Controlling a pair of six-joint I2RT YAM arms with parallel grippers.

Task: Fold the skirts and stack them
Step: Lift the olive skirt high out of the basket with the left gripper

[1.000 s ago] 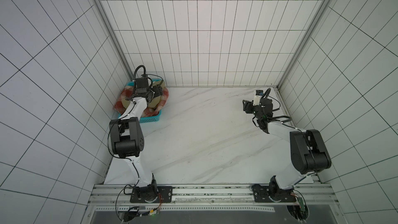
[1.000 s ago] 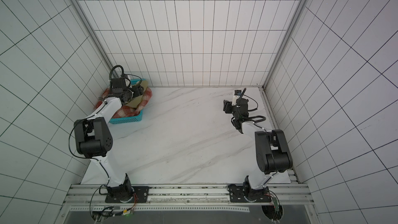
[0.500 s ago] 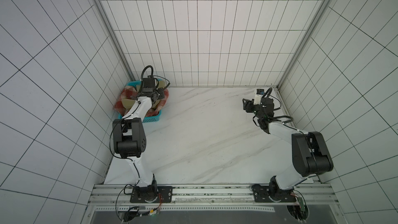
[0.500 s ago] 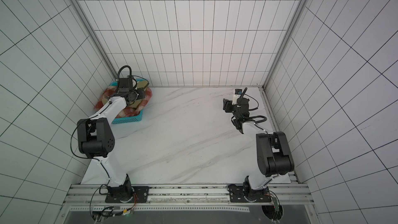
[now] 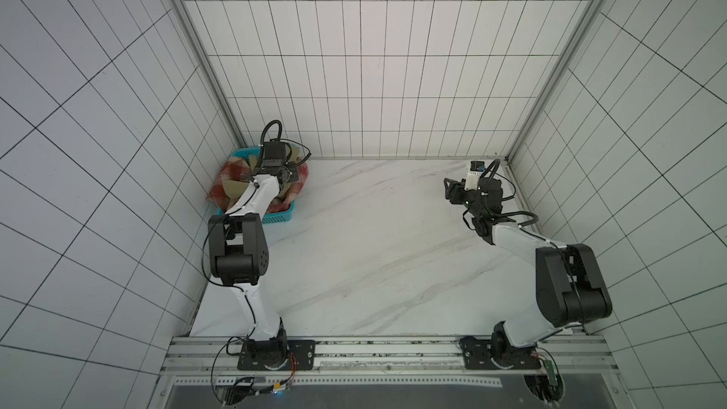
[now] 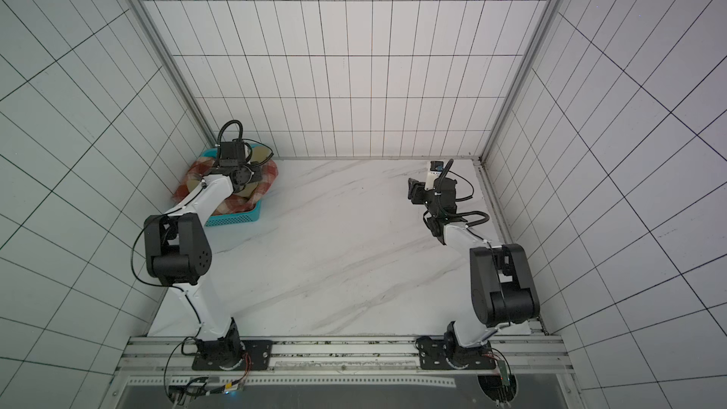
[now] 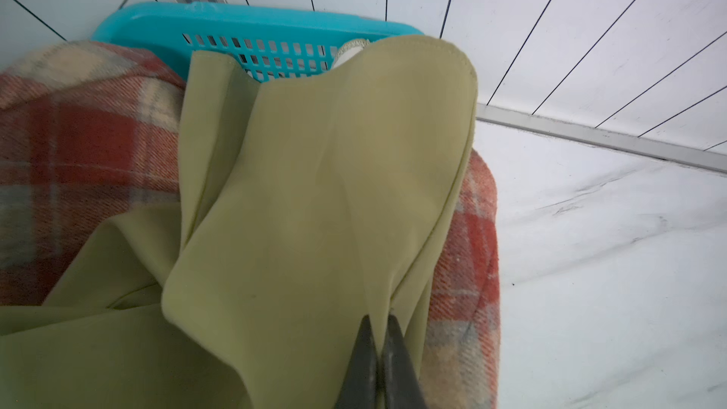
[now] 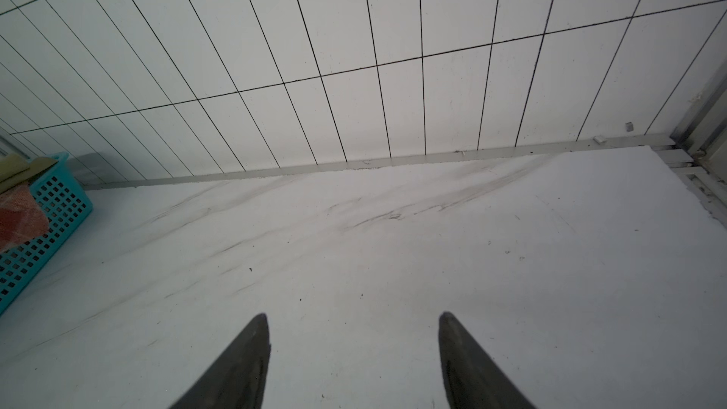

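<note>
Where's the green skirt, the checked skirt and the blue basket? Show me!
green skirt (image 7: 314,190): left wrist view, middle of its smooth flap.
checked skirt (image 7: 78,143): left wrist view, a red square of the plaid.
blue basket (image 7: 251,21): left wrist view, its solid rim above the holes.

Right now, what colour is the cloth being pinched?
It's the plain olive-khaki skirt, best seen in the left wrist view.
</note>
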